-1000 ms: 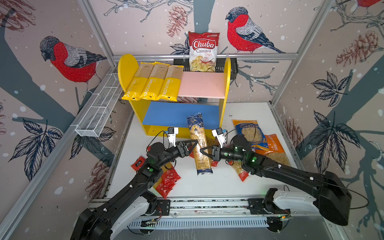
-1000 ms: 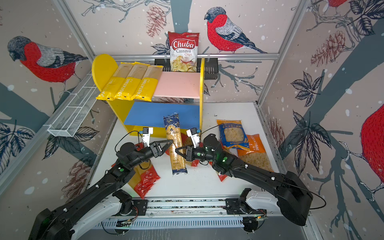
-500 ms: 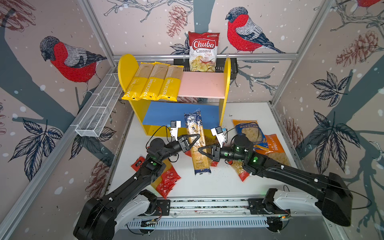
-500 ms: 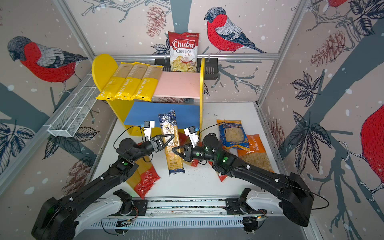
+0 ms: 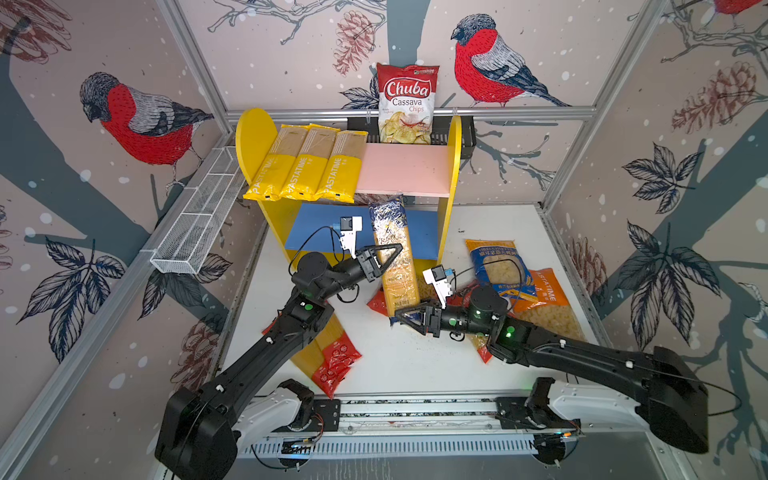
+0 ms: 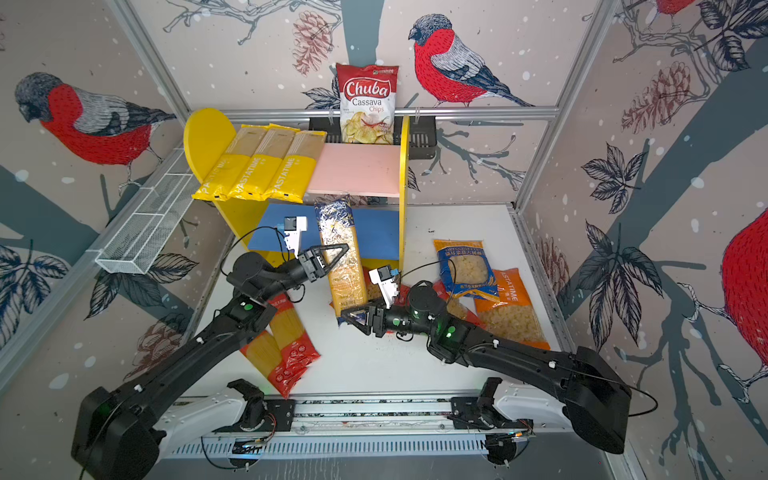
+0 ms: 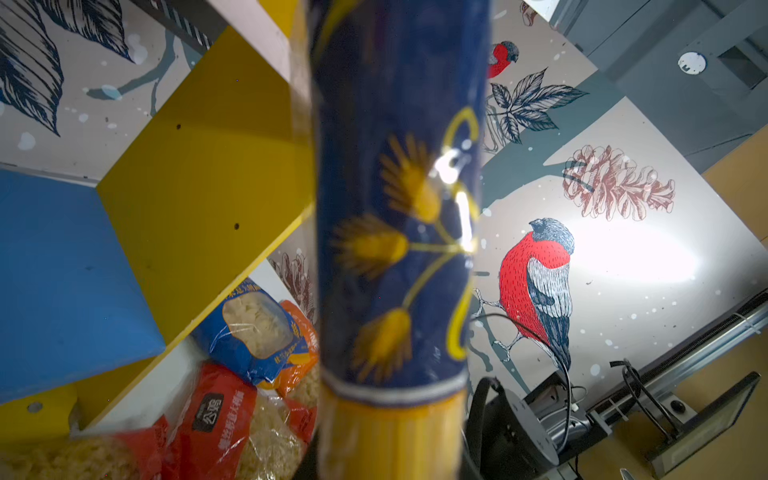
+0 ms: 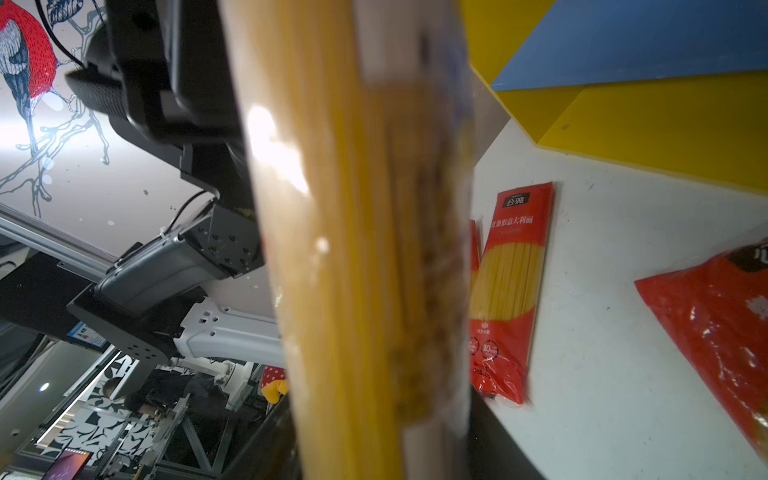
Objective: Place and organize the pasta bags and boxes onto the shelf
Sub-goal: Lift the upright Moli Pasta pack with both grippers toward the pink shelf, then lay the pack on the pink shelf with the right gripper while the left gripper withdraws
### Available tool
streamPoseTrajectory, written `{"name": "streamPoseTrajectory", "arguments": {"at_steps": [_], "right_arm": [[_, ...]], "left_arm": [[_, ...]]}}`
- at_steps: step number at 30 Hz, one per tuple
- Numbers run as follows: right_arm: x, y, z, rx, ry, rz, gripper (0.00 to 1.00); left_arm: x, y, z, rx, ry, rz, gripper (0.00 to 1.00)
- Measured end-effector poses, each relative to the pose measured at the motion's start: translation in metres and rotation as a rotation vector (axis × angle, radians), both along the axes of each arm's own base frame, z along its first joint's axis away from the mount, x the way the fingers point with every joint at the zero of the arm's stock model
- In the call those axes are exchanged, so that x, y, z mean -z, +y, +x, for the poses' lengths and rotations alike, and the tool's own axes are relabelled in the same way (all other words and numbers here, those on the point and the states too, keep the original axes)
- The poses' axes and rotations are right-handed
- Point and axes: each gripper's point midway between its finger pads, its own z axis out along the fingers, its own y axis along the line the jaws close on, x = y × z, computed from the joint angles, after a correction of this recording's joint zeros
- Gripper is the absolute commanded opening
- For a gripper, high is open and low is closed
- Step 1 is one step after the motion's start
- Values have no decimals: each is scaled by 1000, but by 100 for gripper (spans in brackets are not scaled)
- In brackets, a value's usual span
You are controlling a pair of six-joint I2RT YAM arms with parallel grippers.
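The left gripper [image 5: 392, 255] is clamped across the middle of the dark blue spaghetti pack [image 5: 397, 282], one finger lying over its clear face in both top views. The left wrist view shows the pack's blue wheat-printed end [image 7: 399, 208]. The right gripper [image 5: 400, 319] sits at the pack's near end. Its wrist view shows only yellow strands [image 8: 361, 249] close to the lens, so I cannot tell whether its jaws grip the pack or stand free of it.

The pack slants over the table [image 5: 415, 365]. Its far end is up at the front edge of the shelf [image 5: 456, 166], just under the lip of the pink upper board [image 5: 407, 170] and above the blue lower board [image 5: 324, 228]. Whether it touches either board is unclear.

Three yellow PASTATIME packs [image 5: 307, 166] lie side by side on the pink board, which has bare room beside them. Two red spaghetti packs [image 5: 336, 357], a blue bag [image 5: 496, 266] and an orange bag [image 5: 548, 303] lie on the table.

The step in hand looks like shelving this one pack, with most of the job ahead. The next move calls for choosing a tier. For the blue board, the far end has to dip under the pink lip and slide in straight. For the pink board, the pack has to rise clear of that lip first. Either way the right gripper should hold the near end, as a grip at mid-length may let the long pack droop or swing.
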Motion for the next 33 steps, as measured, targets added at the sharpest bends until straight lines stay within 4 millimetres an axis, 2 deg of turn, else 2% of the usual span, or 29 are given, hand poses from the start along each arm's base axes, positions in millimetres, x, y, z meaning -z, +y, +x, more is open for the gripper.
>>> {"name": "streamPoseTrajectory", "arguments": {"at_steps": [4,9,14,16,19,24,29,33], "right_arm": [[-3,0,1,14,-9,6,47],[-22,-4,10,65,-34,33,45],[-30,-4,16,79,-56,39,24],[-32,-2,17,73,-66,39,18],[-37,1,18,71,-72,43,14],[-53,8,23,68,-97,63,11],[-72,14,35,80,-103,82,10],[-93,16,56,123,-94,104,9]], "left_arm": [[-9,-3,5,3,-12,-5,15],[-10,-5,5,17,-6,-7,15],[-13,-4,4,18,-14,-10,15],[-14,-3,5,8,-15,-13,18],[-18,-2,7,-7,-21,-19,27],[-34,2,8,-25,-54,-39,53],[-46,15,6,-48,-90,-45,66],[-51,36,3,-103,-121,-38,71]]}}
